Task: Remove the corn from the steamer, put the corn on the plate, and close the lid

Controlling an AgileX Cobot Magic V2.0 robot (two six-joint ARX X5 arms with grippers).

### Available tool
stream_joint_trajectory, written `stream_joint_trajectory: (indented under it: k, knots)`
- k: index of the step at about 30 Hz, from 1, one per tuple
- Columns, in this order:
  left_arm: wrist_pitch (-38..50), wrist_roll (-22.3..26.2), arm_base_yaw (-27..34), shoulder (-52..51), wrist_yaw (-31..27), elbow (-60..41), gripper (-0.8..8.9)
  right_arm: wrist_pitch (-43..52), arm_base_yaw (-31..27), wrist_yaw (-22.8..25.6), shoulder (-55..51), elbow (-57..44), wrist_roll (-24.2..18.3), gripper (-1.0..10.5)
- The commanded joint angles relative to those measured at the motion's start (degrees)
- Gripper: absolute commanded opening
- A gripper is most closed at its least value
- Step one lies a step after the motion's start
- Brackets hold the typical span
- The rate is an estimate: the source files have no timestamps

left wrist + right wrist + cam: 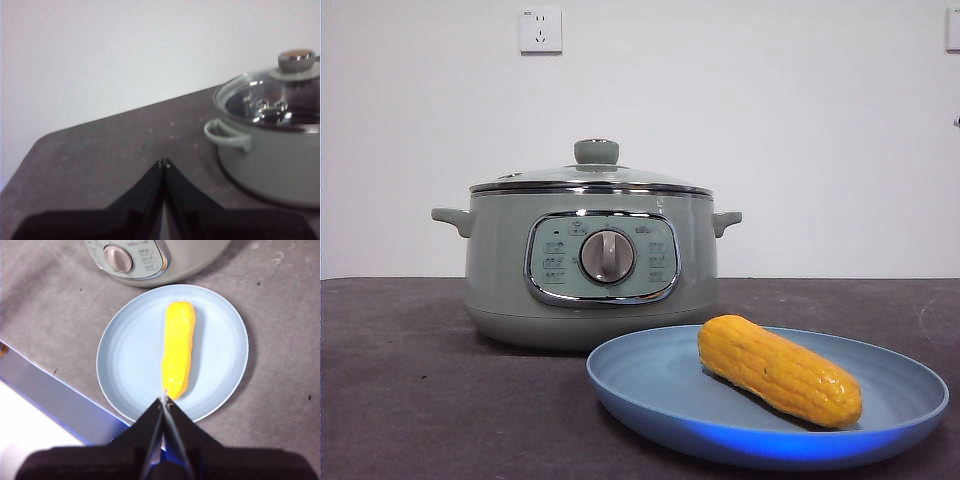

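The yellow-orange corn (778, 370) (178, 349) lies on the blue plate (650, 395) (122, 355), in front of and right of the sage-green steamer (590, 265) (275, 165) (150, 260). The glass lid (592, 178) (270, 97) sits closed on the steamer, its knob (296, 60) on top. My right gripper (165, 399) is shut and empty, hovering above the plate near one end of the corn. My left gripper (164, 162) is shut and empty over the table, off to the side of the steamer's handle (227, 135). Neither gripper appears in the front view.
Dark grey tabletop (400, 380) runs under everything. A white wall with a socket (541, 30) stands behind. The table's near edge (50, 395) passes close to the plate in the right wrist view.
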Motion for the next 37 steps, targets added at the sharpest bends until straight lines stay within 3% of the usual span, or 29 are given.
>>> stream_joint_trajectory:
  k: [1, 6, 20, 37]
  knots:
    - [0.57, 0.39, 0.70, -2.14, -0.20, -3.21, -0.03, 0.22, 0.13, 0.11, -0.07, 0.15, 0.20, 0.0]
    - [0.17, -0.13, 1.51, -6.49, -0.22, -8.04, -0.03, 0.20, 0.13, 0.11, -0.07, 0.15, 0.20, 0.0]
    - [-4.68, -9.79, 1.73, -10.60, 0.24, -12.50, -0.03, 0.22, 0.13, 0.11, -0.07, 0.15, 0.20, 0.0]
    - [-4.70, -9.77, 1.70, -10.60, 0.02, -12.50, -0.03, 0.22, 0.13, 0.11, -0.07, 0.15, 0.20, 0.0]
